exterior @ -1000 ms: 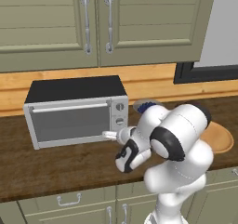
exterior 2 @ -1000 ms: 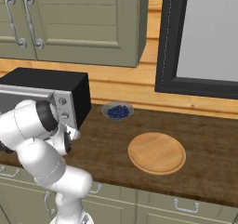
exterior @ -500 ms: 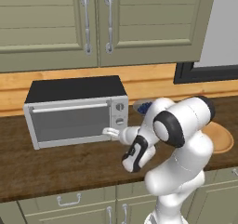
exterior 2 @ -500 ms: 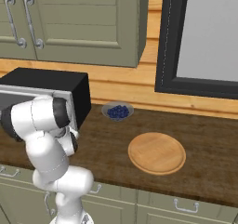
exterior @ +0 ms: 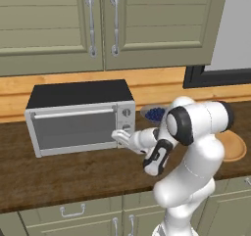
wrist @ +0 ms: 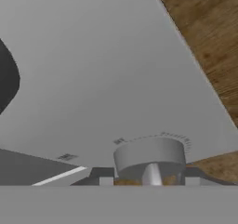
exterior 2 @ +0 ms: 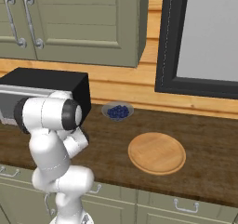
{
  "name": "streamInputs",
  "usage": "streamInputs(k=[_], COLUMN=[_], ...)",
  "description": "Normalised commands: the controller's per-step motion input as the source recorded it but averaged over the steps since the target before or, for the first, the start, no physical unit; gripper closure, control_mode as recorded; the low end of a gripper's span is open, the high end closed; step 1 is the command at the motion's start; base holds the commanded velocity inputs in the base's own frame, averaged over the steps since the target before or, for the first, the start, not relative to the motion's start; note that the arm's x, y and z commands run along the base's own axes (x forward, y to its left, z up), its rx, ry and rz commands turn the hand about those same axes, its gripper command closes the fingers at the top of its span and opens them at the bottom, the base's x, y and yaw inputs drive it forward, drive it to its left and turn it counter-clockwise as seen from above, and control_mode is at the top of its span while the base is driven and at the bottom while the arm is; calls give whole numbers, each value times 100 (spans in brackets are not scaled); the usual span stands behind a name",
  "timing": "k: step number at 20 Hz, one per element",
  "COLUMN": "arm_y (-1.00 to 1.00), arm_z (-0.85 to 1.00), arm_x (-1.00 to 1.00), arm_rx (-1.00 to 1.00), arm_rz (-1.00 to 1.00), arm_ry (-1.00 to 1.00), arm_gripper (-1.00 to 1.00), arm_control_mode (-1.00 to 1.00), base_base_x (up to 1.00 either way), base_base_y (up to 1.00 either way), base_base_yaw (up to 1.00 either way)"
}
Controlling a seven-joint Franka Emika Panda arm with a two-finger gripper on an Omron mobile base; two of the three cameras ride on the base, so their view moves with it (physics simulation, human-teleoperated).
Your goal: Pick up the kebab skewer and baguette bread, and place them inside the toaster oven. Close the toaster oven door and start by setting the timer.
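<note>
The toaster oven (exterior: 78, 94) stands on the counter, and its black top (exterior 2: 46, 81) also appears from the right side. The toaster oven door (exterior: 73, 129) is closed, with its bar handle along the top. My gripper (exterior: 119, 136) reaches the right-hand knob panel at the lowest knob. In the hand view that grey knob (wrist: 148, 155) sits between the two dark fingertips of my gripper (wrist: 148, 175), which touch its sides. The kebab skewer and the baguette bread are out of sight; nothing can be made out behind the grey glass.
A small bowl of blueberries (exterior: 154, 113) (exterior 2: 117, 111) sits just right of the oven. Further right a round wooden board (exterior: 230, 147) (exterior 2: 157, 152) lies on the dark wooden counter. Wall cabinets hang above, and a dark window frame (exterior 2: 162, 42) is at the right.
The hand stays at the oven's lower knob while the forearm and elbow have rolled and swung up to the right. The oven and the other things have not moved.
</note>
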Motion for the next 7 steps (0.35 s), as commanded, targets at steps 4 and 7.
streamInputs(k=[4, 7], arm_y=[-13, -11], arm_z=[0, 0], arm_x=[7, 7], arm_rx=[31, 31], arm_rz=[10, 13], arm_ry=[-11, -15], arm_gripper=[100, 100], arm_control_mode=[-100, -100], base_base_x=[0, 0], base_base_y=[0, 0], base_base_yaw=[0, 0])
